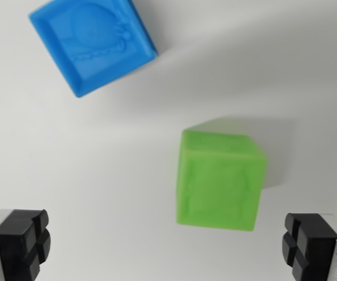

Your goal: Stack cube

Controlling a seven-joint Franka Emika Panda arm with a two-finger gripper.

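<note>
Wrist view, looking straight down on a plain white surface (51, 170). Two cubes in sight, well apart from each other. Green cube (220, 181) right of centre, resting flat on the surface, its raised-relief top face turned toward the camera and slightly blurred, relief pattern too soft to read. Shadow thrown up and to the wrist view's right of it.

Blue cube (92, 42) at the upper left, rotated roughly diagonal to the frame edges, top edge cut off by the picture. Round embossed figure on its top face, with a small chain-like line beneath.

Gripper (167, 246) spread wide, nothing held. Left black pad (24, 243) at the bottom left corner, right black pad (309, 246) at the bottom right corner, silver finger bodies behind each, only the tips in frame.

Green cube between the two pads in the sideways sense, though off-centre: much nearer the right pad than the left. Lower edge of the cube just above the level of the pad tips, so not yet enclosed by them. No contact with either pad; bare white surface visible on both sides. Blue cube far outside the jaw line, up and toward the left pad's side.
</note>
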